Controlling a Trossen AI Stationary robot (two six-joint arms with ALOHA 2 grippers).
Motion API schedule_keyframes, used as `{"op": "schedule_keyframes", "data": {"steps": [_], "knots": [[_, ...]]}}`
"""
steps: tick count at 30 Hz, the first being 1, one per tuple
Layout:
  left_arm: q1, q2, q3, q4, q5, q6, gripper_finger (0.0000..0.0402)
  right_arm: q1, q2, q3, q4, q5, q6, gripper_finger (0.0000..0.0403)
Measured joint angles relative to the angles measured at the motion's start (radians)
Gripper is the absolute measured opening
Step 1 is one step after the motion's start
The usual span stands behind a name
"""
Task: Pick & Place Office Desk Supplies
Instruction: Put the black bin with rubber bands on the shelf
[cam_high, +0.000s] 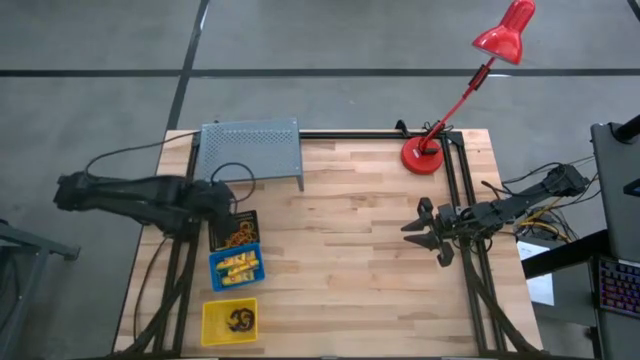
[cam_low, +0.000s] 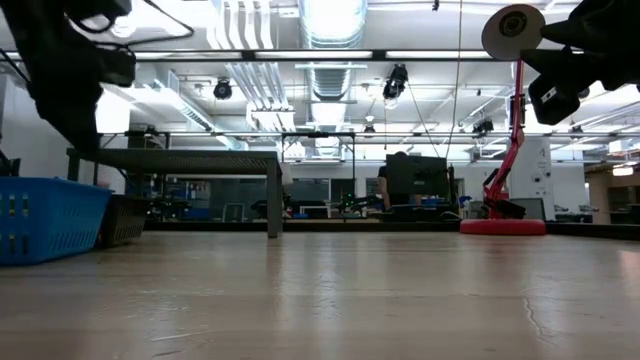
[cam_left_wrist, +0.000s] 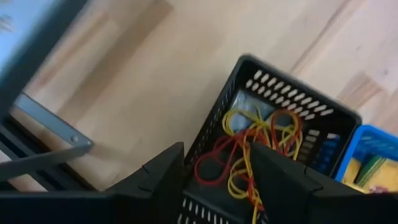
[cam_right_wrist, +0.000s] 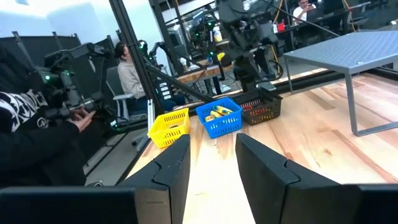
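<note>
Three small bins stand in a row at the table's left. The black bin holds red, orange and yellow rubber bands. The blue bin holds short yellow tubes, and the yellow bin holds dark rings. My left gripper hangs open over the black bin's far end, pointing steeply down, with nothing between its fingers. My right gripper stands open and level above the table's right side, facing the bins, and is empty.
A grey perforated metal shelf stands at the far left, just behind the black bin. A red desk lamp's base sits at the far right. The bare wooden top stretches between the arms. A person sits beyond the table's left edge.
</note>
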Motion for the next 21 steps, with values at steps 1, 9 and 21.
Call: {"op": "schedule_keyframes", "data": {"steps": [1,9,21], "knots": [[0.034,0.013,0.0,0.003,0.031,0.031,0.0189,0.0,0.0,0.0,0.0,0.0,0.0,0.0128],[0.329,0.11,0.0,0.051,0.266,0.281,0.0188,0.0,0.0,0.0,0.0,0.0,0.0,0.0121],[0.392,0.327,0.006,0.064,0.259,0.369,0.0188,0.0,0.0,0.0,0.0,0.0,0.0,0.0121]]}}
